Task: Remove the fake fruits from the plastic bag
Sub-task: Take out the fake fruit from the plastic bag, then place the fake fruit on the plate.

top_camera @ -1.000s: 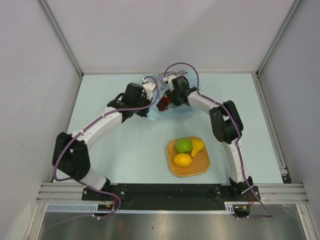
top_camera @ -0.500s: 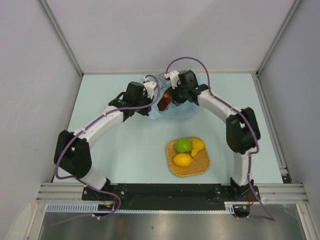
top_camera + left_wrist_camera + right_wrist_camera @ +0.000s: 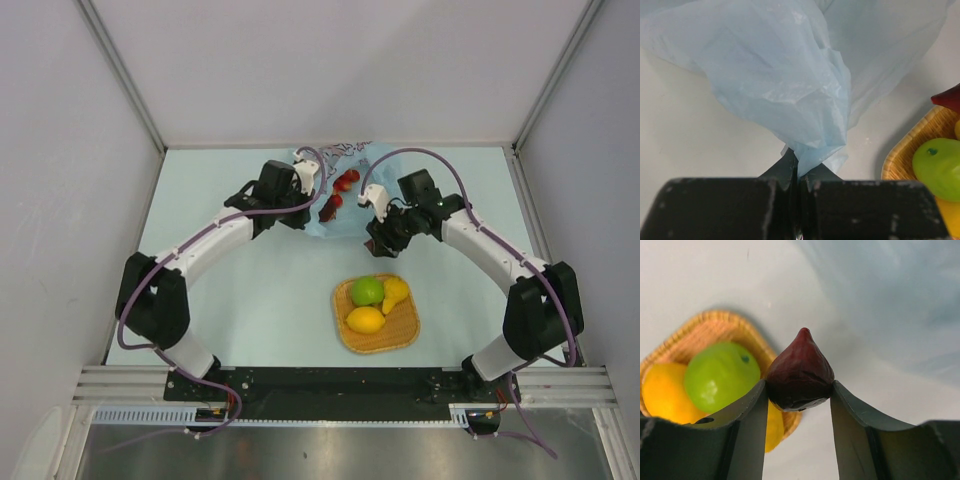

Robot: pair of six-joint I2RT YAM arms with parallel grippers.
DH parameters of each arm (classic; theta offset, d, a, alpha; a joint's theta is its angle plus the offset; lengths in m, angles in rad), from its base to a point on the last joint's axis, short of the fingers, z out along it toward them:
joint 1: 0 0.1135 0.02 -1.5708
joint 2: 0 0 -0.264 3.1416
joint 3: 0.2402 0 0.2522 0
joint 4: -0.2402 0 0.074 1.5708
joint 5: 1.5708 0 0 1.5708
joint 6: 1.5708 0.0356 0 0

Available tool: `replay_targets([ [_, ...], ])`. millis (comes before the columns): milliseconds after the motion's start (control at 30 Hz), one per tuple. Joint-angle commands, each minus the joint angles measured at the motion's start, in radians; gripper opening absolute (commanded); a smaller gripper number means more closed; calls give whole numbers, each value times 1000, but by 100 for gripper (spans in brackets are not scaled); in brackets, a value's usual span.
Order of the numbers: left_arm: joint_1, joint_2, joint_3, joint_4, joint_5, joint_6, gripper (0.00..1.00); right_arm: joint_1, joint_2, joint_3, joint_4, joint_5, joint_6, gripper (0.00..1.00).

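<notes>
- Markings: the thin, crinkly, translucent light-blue plastic bag (image 3: 352, 218) carries a pink-and-dark print along its far edge. The lettering is too small to read. No other writing is legible.
- Bag: it lies bunched at the far middle of the pale blue desk (image 3: 250, 290). In the left wrist view the film rises in gathered folds from the pinch point.
- Left claw (image 3: 798, 167): the jaws are closed together on a fold of the bag, with the film squeezed between the black fingertips.
- Right claw (image 3: 799, 386): the jaws stand partly apart and are clamped on a glossy dark red plastic fruit (image 3: 800, 369). The fruit is rounded with a pointed tip that faces away from the wrist. Each finger presses one flank.
- Held fruit, position: it is clear of the bag, off the bag's near right edge. It sits between the bag and the orange woven square tray (image 3: 404, 338), close to the tray's far edge.
- Tray contents: a round green plastic fruit (image 3: 367, 290), a yellow plastic lemon (image 3: 365, 319) and a yellow pear-shaped plastic fruit (image 3: 397, 292), all touching one another.
- Remaining at the bag: several small red plastic fruits (image 3: 346, 180) show just beside the left claw. Whether they lie inside the film or on it cannot be told.
</notes>
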Motion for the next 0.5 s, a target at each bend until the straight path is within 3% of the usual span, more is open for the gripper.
replay_targets([
  [0, -20, 21, 58, 15, 45, -20, 0, -20, -29, -76, -19, -18, -30, 31],
  [267, -39, 35, 92, -5, 53, -5, 0, -28, 10, -101, -37, -64, 37, 31],
  [400, -45, 12, 79, -7, 39, 9, 0, -52, -71, -102, -77, -45, 50, 29],
  [467, -45, 4, 66, -7, 32, 17, 0, -77, -124, -104, -161, -88, -20, 29],
])
